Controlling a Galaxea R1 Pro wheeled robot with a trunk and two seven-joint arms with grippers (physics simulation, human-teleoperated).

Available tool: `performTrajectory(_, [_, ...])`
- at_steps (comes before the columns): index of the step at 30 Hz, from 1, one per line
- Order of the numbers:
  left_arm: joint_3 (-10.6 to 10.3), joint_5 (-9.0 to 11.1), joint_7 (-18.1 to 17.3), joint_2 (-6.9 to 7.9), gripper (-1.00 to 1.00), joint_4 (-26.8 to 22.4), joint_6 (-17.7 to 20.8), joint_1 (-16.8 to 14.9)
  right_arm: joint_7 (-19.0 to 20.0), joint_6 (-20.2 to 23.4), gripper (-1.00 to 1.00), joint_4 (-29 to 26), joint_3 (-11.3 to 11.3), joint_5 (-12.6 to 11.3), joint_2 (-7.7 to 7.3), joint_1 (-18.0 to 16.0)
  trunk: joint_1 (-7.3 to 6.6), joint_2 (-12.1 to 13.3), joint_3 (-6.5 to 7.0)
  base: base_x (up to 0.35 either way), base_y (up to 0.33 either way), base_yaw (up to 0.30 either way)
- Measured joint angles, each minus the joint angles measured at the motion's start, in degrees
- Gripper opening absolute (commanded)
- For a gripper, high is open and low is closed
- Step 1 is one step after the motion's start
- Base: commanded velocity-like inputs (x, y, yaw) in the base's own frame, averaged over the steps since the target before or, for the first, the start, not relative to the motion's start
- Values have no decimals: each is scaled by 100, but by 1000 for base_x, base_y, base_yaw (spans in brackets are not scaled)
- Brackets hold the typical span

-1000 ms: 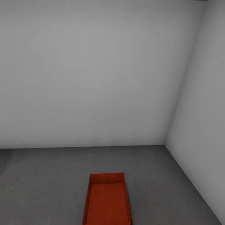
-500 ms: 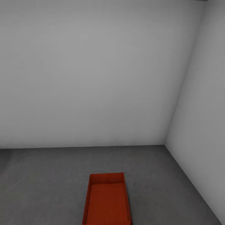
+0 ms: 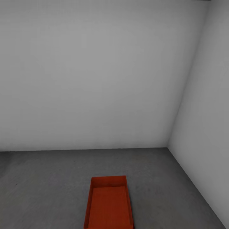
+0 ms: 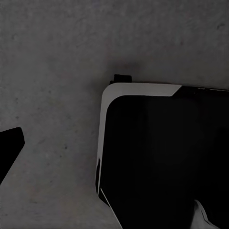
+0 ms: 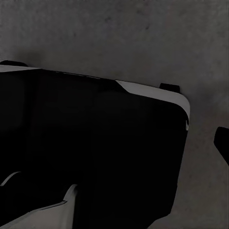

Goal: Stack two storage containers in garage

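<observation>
One orange-red storage container (image 3: 109, 203) rests open side up on the dark grey concrete floor (image 3: 47, 178) of the garage, low in the head view and just left of centre; its near end is cut off by the picture's edge. Nothing lies inside it. In the left wrist view a dark fingertip (image 4: 9, 148) of the left gripper hangs over bare floor at the picture's edge. The right wrist view likewise has one dark fingertip (image 5: 223, 143) of the right gripper at its edge, far from the middle. Neither gripper holds anything.
Plain white walls meet in a corner (image 3: 168, 147) beyond the container, to its right. The right-hand wall (image 3: 203, 143) runs close alongside. My own black base with white trim (image 4: 157, 157) (image 5: 95, 143) stands on the concrete below both wrists.
</observation>
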Motion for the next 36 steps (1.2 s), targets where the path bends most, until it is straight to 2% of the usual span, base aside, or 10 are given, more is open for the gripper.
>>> performTrajectory(36, [-3,0,1,0,100,0,2,0,-97,0,100,0,5,5,7,0,0,0,0,0,0,0])
